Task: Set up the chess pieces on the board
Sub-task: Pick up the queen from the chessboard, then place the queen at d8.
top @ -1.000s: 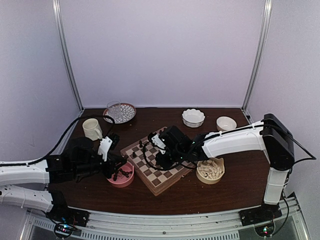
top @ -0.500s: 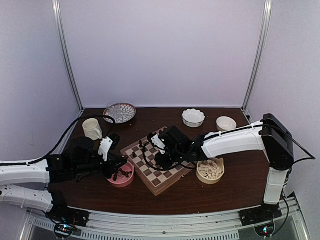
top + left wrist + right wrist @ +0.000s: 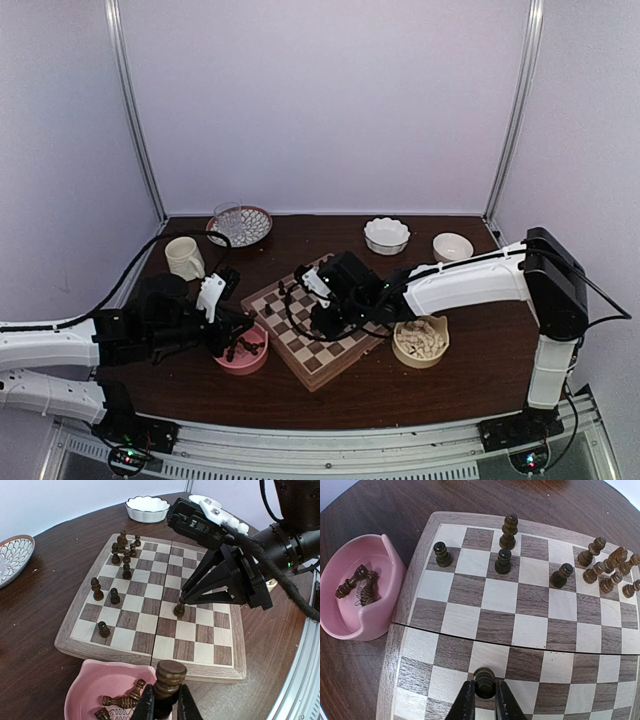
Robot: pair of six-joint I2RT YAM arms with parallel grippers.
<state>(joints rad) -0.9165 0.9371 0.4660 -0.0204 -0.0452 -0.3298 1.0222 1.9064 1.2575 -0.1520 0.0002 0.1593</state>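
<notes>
The board (image 3: pixel 310 362) lies at an angle in the middle of the table. Several dark chess pieces (image 3: pixel 503 561) stand on its far squares, with a tight cluster (image 3: pixel 609 571) at one corner. My right gripper (image 3: pixel 484 696) reaches down over the board (image 3: pixel 530 600), shut on a dark piece (image 3: pixel 484 680) that stands on a square. My left gripper (image 3: pixel 166 705) hovers over the pink bowl (image 3: pixel 85 680), shut on a dark brown piece (image 3: pixel 170 676) held upright. A few dark pieces (image 3: pixel 120 698) lie in that bowl.
A cream bowl of white pieces (image 3: pixel 420 340) sits right of the board under the right arm. At the back stand a cream cup (image 3: pixel 184 257), a patterned plate (image 3: pixel 240 226), a scalloped white bowl (image 3: pixel 386 235) and a small bowl (image 3: pixel 452 246).
</notes>
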